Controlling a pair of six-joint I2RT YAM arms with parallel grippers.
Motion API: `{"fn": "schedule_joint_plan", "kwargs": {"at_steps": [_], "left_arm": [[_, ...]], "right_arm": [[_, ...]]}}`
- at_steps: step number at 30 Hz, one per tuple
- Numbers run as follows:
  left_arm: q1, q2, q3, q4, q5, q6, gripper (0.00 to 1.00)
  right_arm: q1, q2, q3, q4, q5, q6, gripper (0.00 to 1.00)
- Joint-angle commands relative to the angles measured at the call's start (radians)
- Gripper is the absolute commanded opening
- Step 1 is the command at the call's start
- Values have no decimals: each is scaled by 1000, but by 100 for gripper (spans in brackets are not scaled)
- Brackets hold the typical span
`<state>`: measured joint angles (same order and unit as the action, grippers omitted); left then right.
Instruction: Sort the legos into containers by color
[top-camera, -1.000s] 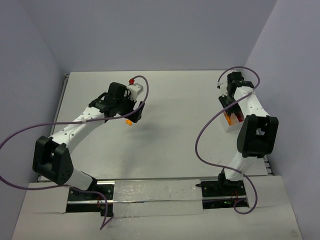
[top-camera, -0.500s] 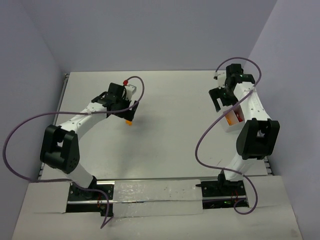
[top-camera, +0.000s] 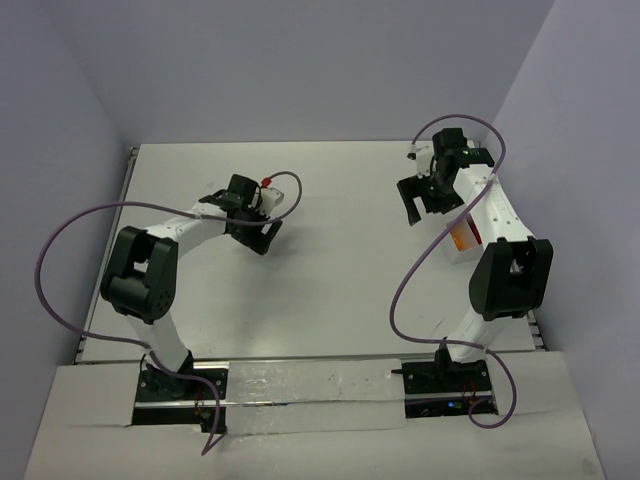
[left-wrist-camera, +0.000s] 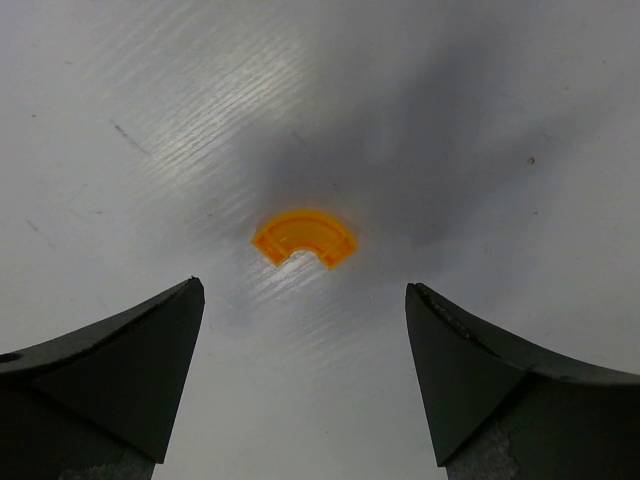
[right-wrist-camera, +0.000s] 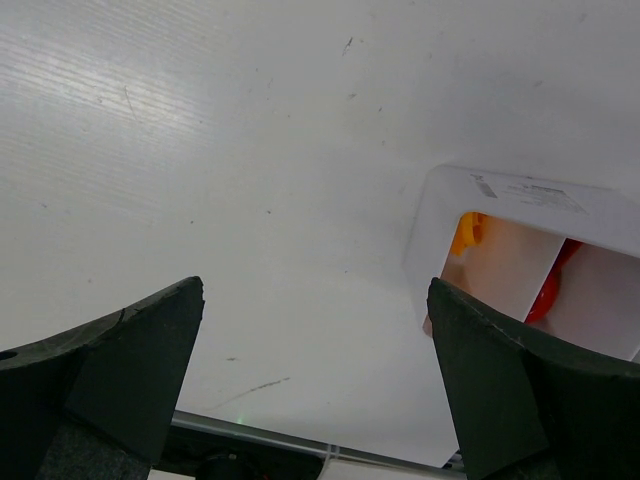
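An orange lego (left-wrist-camera: 304, 237), a small curved piece, lies flat on the table (left-wrist-camera: 480, 120), touching nothing. The left gripper (left-wrist-camera: 302, 290) hangs over it, fingers spread wide and empty. In the wrist view the piece sits at 12 o'clock from the gap, just beyond the tips. From above, the left gripper (top-camera: 255, 228) is at 10 o'clock from the table's middle.

The container (top-camera: 458, 252) stands at the table's 3 o'clock edge, beside the right arm (top-camera: 492, 215). Inside it, an orange brick (right-wrist-camera: 466, 234) and a red brick (right-wrist-camera: 547, 292) lie apart, a white wall between them. The right gripper (top-camera: 420, 197) hovers at 11 o'clock from the container, fingers wide, holding nothing.
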<state>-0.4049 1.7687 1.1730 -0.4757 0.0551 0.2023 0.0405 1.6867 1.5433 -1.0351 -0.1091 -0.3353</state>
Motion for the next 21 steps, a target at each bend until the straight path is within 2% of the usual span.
{"fn": "schedule_joint_plan", "kwargs": {"at_steps": [1, 11, 21], "left_arm": [[3, 46, 46, 35, 68, 19, 89], [3, 126, 93, 43, 82, 11, 82], [4, 155, 107, 27, 87, 11, 67]], "right_arm": [[9, -39, -6, 0, -14, 18, 100], [12, -32, -3, 1, -18, 19, 100], [13, -28, -2, 1, -14, 16, 100]]}}
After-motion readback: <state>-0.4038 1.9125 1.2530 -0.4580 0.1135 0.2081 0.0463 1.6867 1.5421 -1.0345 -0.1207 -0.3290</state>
